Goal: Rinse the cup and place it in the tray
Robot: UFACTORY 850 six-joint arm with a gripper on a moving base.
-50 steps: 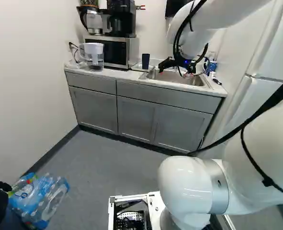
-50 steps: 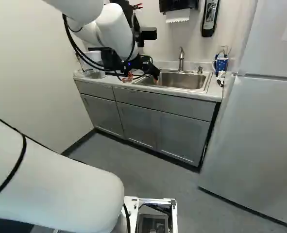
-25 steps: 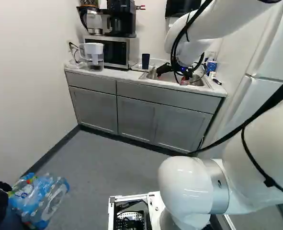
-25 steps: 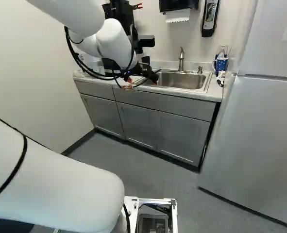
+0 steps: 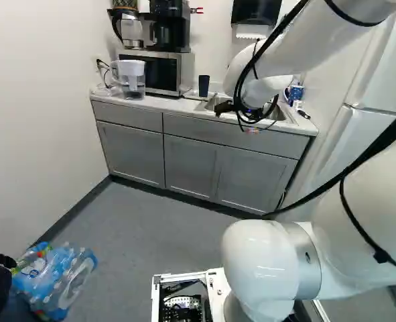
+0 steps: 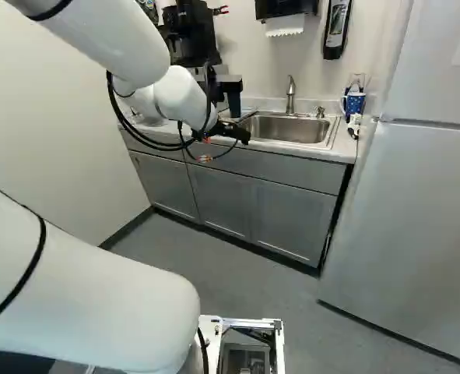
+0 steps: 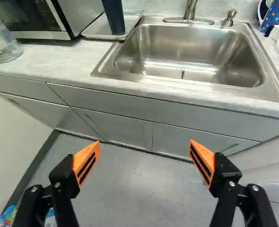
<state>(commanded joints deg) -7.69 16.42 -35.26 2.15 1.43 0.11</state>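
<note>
My gripper (image 6: 244, 134) hangs by the front edge of the counter in the right base view. Seen from the wrist, the gripper (image 7: 145, 144) is wide open, its orange-padded fingers far apart with only floor and cabinet fronts visible beyond them. A dark blue cup (image 7: 114, 17) stands on a shallow white tray (image 7: 89, 33) between the microwave and the sink, well ahead of the fingers; its top is cut off there. The left base view shows the whole cup (image 5: 204, 86) upright. The steel sink (image 7: 186, 52) holds no cup, and its faucet (image 7: 190, 9) rises behind it.
The microwave (image 5: 159, 72) and a water pitcher (image 5: 130, 78) are left of the tray. At the sink's other side are a dotted blue mug (image 6: 355, 102) and a white brush. A fridge (image 6: 416, 218) stands at the right; bottles (image 5: 57, 275) lie on the floor.
My arm has drawn back from over the sink toward the base, and the gripper has come to the counter's front edge. The cup has come out from behind the arm in the right base view.
</note>
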